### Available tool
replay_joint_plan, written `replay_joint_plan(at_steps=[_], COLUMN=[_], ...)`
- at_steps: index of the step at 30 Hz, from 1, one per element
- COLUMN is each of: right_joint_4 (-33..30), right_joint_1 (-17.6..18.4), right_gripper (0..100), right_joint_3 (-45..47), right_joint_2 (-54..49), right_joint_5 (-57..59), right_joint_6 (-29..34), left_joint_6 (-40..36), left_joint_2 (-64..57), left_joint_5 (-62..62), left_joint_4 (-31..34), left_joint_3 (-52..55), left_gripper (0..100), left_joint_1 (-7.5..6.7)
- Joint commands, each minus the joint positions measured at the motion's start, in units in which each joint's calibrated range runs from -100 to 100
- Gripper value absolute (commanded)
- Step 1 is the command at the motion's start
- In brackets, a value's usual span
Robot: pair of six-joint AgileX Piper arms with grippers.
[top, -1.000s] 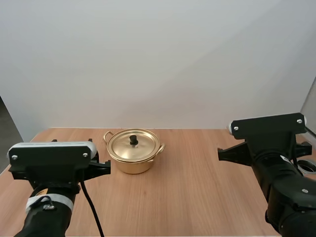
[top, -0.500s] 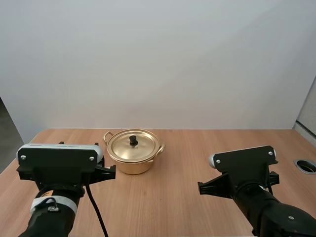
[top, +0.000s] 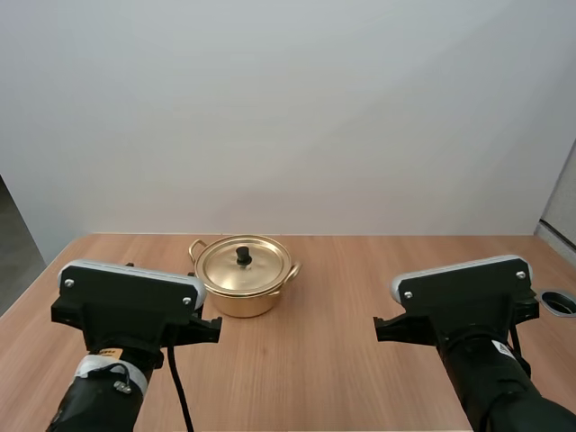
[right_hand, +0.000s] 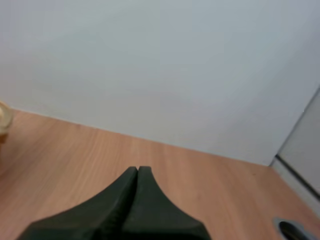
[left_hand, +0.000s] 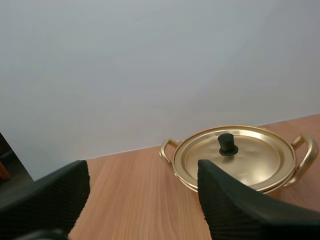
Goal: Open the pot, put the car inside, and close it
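While the pot [top: 243, 290] sits unmoved at the far middle-left of the table [top: 342, 360], with its lid [top: 256, 270] on and the black knob [top: 244, 256] upright at the centre, both our arms have shifted in the high view. Our left arm [top: 126, 306] has crept to the right and slightly down over the past second and now stands on the near side of the pot, by its left edge. Our right arm [top: 463, 301], which was up at the right edge a second ago, has swung inward. It now hangs over bare wood, well apart from the pot and near a round hole [top: 558, 303] in the tabletop.

From the left wrist, our left gripper [left_hand: 142, 172] has its fingers wide apart and holds nothing. The pot lies beyond them, closer to the right finger, with the knob in plain sight.

From the right wrist, our right gripper [right_hand: 137, 171] has its fingers pressed together into one wedge, pointed over bare table.

We judge the task is only at its opening. The left arm seems to be lining up on the knob, and it must go farther and lower before it can pinch the knob and lift the lid.
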Motion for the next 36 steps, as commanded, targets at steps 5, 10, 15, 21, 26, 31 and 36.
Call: replay_joint_plan(at_steps=[5,10,15,21,26,31,36], right_joint_4=[0.0,-24.1,-61.5,-68.5,-68.5,-68.7,-68.7], right_joint_1=[0.0,0.0,0.0,0.0,0.0,0.0,0.0], right_gripper=[0,0,0,0,0,0,0], right_joint_3=[0.0,0.0,0.0,0.0,0.0,0.0,0.0], right_joint_2=[-8.1,-8.1,-8.1,-8.1,-8.1,-8.1,-8.1], right_joint_5=[1.7,9.9,27.1,33.8,33.8,33.8,33.8], right_joint_6=[5.4,26.0,61.8,69.7,69.7,69.7,69.7], left_joint_6=[-52.0,-52.0,-53.0,-53.0,-53.0,-53.0,-53.0], left_joint_2=[0.0,0.0,0.0,0.0,0.0,0.0,0.0], left_joint_5=[0.7,0.7,2.2,-4.7,-1.4,5.4,13.3], left_joint_4=[33.1,37.8,37.9,42.1,46.7,46.9,45.0], left_joint_3=[0.0,0.0,0.0,0.0,0.0,0.0,0.0], left_gripper=[100,100,100,100,100,67,0], left_joint_1=[0.02,0.02,0.02,0.02,-0.06,-0.06,-0.06])
